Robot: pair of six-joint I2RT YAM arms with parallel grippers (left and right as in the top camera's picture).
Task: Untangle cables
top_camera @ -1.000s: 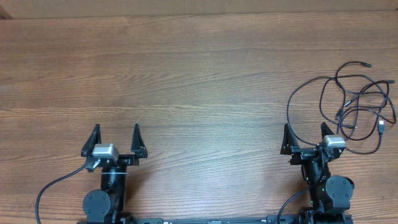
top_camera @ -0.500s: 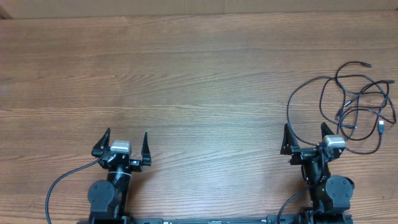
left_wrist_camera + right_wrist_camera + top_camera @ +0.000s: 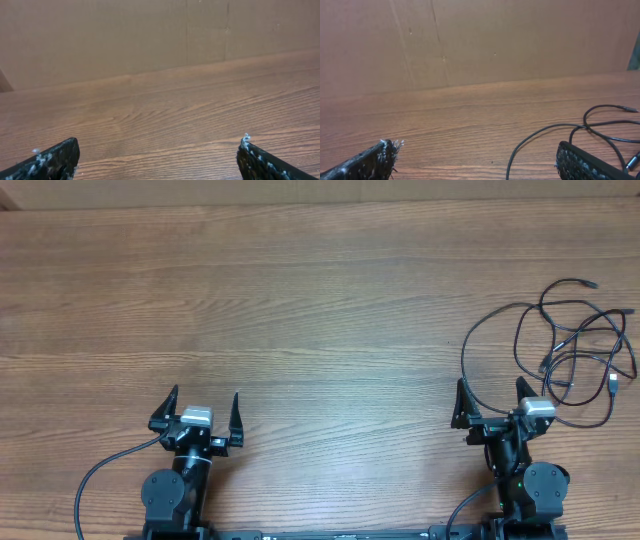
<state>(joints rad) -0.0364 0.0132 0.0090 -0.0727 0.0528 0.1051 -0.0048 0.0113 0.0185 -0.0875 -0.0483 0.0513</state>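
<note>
Both spread wide and empty, left claw, right claw near cables

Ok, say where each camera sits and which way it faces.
Overhead: above the table, looking straight down; left hand and right hand open at the near edge, cables by the right one.
Left wrist: behind the left hand, facing forward across the table to a cardboard wall; fingertips in the lower corners.
Right wrist: behind the right hand, facing likewise; fingertips low, cables at lower right.
Shared: overhead and right wrist both show the cables.
</note>
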